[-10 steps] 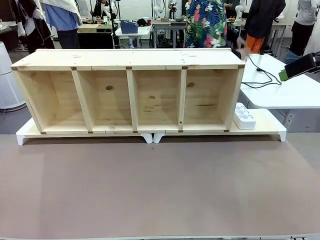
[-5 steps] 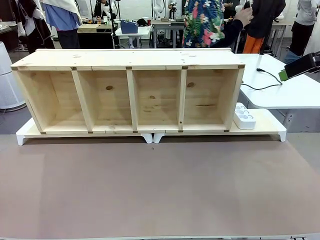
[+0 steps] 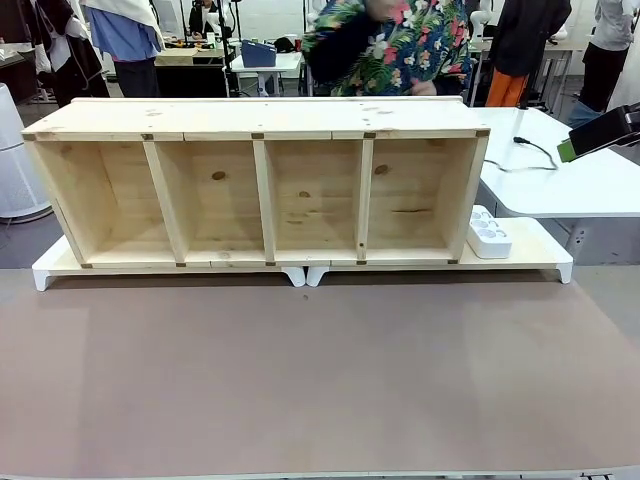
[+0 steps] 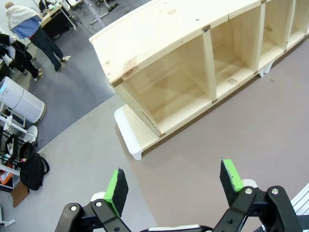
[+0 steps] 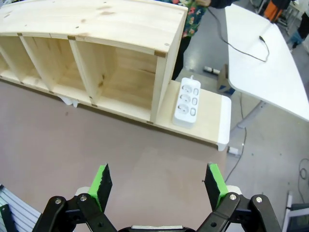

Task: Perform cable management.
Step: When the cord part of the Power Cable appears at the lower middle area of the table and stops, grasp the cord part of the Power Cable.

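The cable [image 3: 535, 153], a thin black cord, lies in a curve on the white side table [image 3: 590, 185] right of the shelf. In the right wrist view the cable [image 5: 241, 48] crosses that table [image 5: 270, 82] and runs up toward the person's hand [image 5: 203, 2]; I cannot tell if the hand holds it. My right gripper [image 5: 158, 180] hangs open and empty above the brown table, short of the shelf's right end. My left gripper [image 4: 173, 181] is open and empty near the shelf's left end.
A long wooden shelf [image 3: 260, 120] with several open compartments stands on white risers [image 3: 545, 262]. A white power strip [image 3: 488, 235] lies at its right end. A person in a floral shirt [image 3: 390, 45] leans over behind the shelf. A black, green-tipped finger [image 3: 567, 150] juts in at right.
The person has moved left from the side table to behind the shelf and now leans over it. The cable's loop on the side table has been drawn smaller. Both grippers stay put.
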`<state>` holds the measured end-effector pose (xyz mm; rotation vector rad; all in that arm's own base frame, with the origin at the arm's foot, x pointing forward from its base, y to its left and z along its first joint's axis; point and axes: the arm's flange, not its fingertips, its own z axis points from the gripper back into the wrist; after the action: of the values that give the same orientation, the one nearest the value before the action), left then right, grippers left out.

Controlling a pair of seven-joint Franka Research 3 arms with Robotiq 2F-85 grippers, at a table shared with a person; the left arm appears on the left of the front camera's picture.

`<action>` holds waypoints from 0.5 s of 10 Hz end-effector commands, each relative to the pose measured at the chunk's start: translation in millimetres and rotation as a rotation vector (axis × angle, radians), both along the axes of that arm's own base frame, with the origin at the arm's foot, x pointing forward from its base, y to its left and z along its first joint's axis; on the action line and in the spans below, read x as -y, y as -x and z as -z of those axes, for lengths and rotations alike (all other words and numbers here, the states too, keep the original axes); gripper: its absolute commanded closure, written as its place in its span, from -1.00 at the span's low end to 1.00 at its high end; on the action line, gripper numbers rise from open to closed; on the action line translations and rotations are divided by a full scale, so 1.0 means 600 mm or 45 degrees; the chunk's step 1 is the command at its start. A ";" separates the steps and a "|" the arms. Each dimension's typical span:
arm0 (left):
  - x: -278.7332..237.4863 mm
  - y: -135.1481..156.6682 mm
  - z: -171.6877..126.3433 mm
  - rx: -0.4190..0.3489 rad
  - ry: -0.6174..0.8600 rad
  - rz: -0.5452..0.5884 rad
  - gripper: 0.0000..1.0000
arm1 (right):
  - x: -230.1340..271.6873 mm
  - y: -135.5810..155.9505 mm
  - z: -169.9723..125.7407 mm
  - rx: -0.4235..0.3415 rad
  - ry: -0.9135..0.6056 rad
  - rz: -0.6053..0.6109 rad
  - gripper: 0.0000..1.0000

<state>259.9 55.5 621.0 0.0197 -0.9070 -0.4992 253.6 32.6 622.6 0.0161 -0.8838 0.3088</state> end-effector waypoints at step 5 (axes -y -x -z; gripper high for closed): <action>0.003 -0.006 -0.001 0.011 0.013 -0.020 -1.00 | 0.000 -0.002 -0.001 0.013 0.007 0.005 -1.00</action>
<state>259.9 55.5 621.0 0.0197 -0.9070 -0.4992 253.6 32.6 622.6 0.0161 -0.8838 0.3088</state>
